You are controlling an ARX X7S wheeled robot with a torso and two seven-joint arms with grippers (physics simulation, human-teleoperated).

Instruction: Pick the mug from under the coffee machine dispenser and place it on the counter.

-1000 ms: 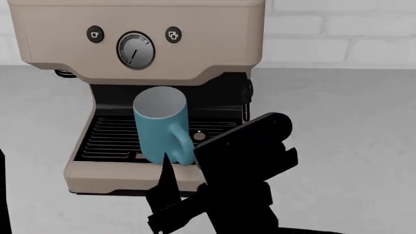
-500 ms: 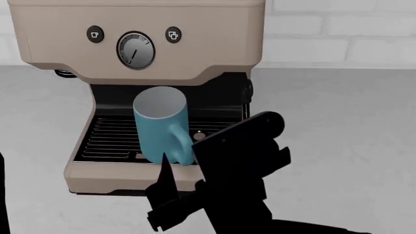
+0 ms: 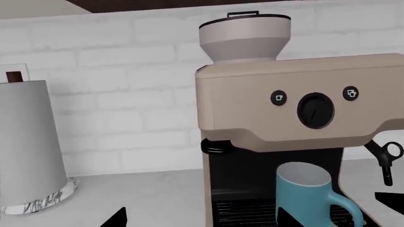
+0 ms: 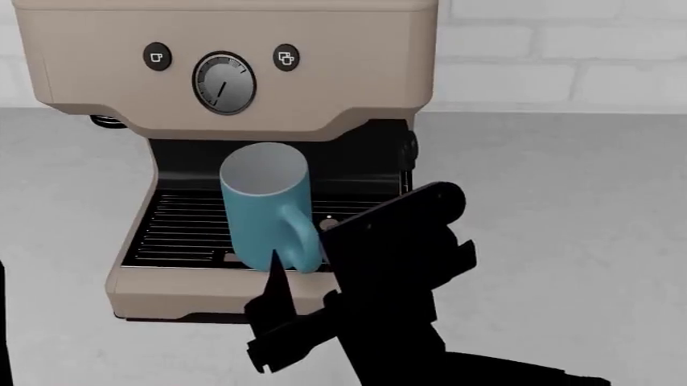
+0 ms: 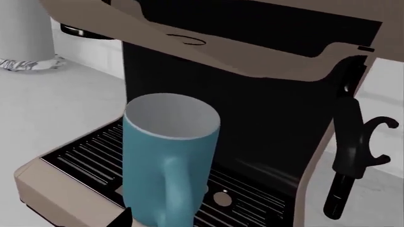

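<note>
The light-blue mug [image 4: 264,207] stands upright on the black drip tray [image 4: 172,229] of the beige coffee machine [image 4: 322,80], with its handle [image 4: 306,241] facing me. My right gripper [image 4: 311,273] is open just in front of the mug's base. One black finger [image 4: 275,281] shows left of the handle; the other is hidden behind the gripper body. In the right wrist view the mug [image 5: 170,156] fills the centre and one fingertip [image 5: 123,218] shows on each side of its handle. My left gripper [image 3: 202,222] is open and empty, low before the machine [image 3: 296,104] and to the left of the mug [image 3: 306,194].
The whitish counter [image 4: 558,209] spreads to the right of the machine. A black steam wand [image 5: 350,156] hangs at the machine's right side. A paper towel roll [image 3: 25,146] stands left of the machine by the white brick wall [image 3: 126,85].
My right gripper has edged slightly left and closer to the mug's handle. The mug and machine have not moved.
</note>
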